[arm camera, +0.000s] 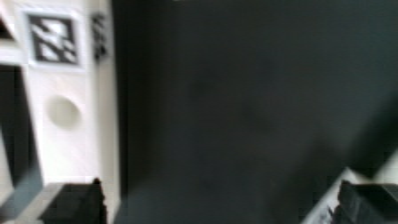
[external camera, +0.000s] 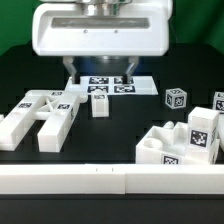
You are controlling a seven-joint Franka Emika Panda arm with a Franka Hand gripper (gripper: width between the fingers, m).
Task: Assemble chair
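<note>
Gripper [external camera: 101,70], jaws wide and empty: we risk one finger [arm camera: 71,203] striking the tagged white bar [arm camera: 63,110] lying off-centre beside it.

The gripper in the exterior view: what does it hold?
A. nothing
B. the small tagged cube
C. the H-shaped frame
A: the gripper has its jaws wide open with nothing between them, and the H-shaped frame lies apart at the exterior view's left.

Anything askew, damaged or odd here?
Nothing stands out. The H-frame at the exterior view's left, the notched block at its right and the short bar by the marker board lie loose and apart, with no visible damage. Gripper open, empty.
</note>
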